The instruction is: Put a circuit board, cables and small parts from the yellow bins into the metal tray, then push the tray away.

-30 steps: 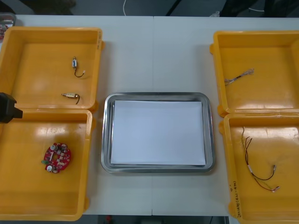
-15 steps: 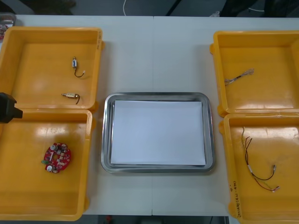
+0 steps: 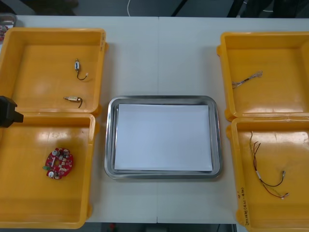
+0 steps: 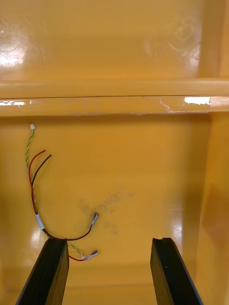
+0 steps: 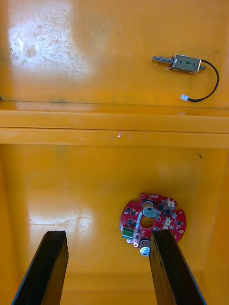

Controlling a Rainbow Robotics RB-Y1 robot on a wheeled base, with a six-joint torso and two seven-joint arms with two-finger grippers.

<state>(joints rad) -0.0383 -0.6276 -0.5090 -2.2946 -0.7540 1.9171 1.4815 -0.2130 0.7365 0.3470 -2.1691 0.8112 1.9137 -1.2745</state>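
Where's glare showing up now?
Left wrist view: a sheen on the far left yellow bin's floor, beyond the open left gripper; right wrist view: bright spots on the right bins' rims ahead of the open right gripper; front view: the metal tray's rim gleams.

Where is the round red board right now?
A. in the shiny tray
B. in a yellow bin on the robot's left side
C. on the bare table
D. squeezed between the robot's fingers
B: the circuit board lies flat on the floor of the near left yellow bin, and the left gripper hangs open above it.
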